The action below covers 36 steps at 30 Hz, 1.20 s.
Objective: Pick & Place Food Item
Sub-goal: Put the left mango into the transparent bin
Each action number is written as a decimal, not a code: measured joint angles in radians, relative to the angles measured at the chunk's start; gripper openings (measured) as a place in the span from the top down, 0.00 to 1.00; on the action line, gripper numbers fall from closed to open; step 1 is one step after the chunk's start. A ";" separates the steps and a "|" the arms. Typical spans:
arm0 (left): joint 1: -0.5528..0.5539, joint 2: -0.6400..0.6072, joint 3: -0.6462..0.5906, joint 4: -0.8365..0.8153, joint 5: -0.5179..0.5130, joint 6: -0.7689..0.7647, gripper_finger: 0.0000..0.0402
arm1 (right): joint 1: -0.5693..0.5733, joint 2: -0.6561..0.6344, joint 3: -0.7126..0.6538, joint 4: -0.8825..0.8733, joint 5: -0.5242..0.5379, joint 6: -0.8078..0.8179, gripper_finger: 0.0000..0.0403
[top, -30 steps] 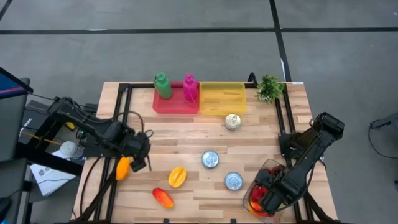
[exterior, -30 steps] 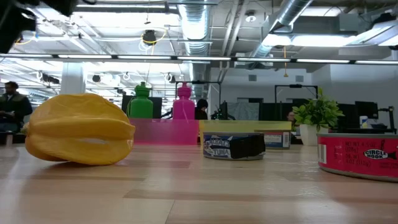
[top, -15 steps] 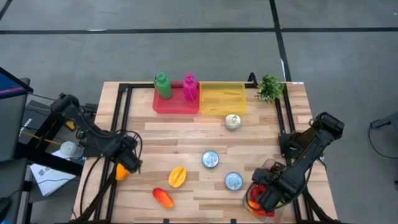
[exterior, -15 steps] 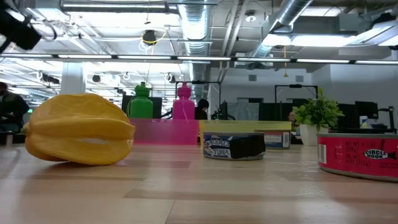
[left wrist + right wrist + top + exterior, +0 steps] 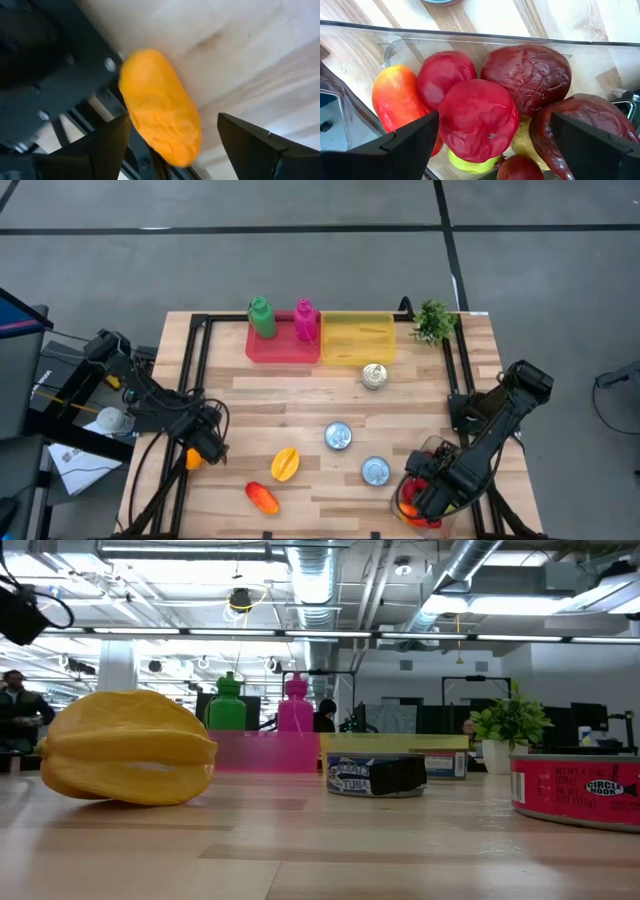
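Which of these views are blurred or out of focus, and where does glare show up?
Left wrist view: the orange oblong food item is smeared and soft between the left gripper fingers. Low view: the yellow ridged star fruit up close looks soft, and the ceiling lights wash out the upper part. Right wrist view: sharp, with reflections on the clear plastic bin. High view: evenly lit.

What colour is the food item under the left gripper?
Orange food item; clearest in the left wrist view.

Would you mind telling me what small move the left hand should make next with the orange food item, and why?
Probably ease down and close. The left hand is open, its fingers either side of the orange food item, which lies at the table's left edge against the black frame rail, not yet gripped.
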State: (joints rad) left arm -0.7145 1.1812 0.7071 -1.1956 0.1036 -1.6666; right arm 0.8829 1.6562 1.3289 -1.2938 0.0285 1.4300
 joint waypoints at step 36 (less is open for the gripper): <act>-0.142 0.023 -0.216 0.419 0.000 -0.469 0.32 | 0.007 0.000 0.000 -0.003 0.001 -0.095 0.07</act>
State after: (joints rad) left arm -0.8566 1.2041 0.4915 -0.7765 0.1040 -2.1357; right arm 0.8898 1.6562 1.3289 -1.2972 0.0292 1.3350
